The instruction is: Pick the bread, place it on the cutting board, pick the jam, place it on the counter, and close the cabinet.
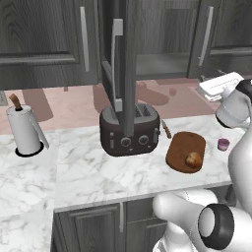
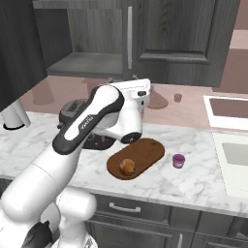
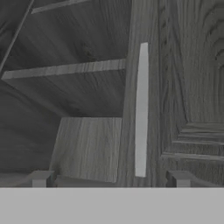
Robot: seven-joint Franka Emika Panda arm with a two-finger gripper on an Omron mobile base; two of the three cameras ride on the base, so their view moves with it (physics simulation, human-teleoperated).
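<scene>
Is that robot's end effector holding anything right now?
Nothing: the end effector is open and empty, facing the cabinet door's handle.

The bread lies on the cutting board at right of frame — the jam just right, on the counter.

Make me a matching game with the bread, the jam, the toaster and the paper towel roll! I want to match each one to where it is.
Things:
1. bread
2. jam
3. toaster
4. paper towel roll

Places:
A. straight on the white marble counter, just past the board's right side in the left base view
B. on the cutting board
C. far left of the counter in the left base view
D. behind the open cabinet door, left of the board

Pairs: 1-B, 2-A, 3-D, 4-C
</scene>
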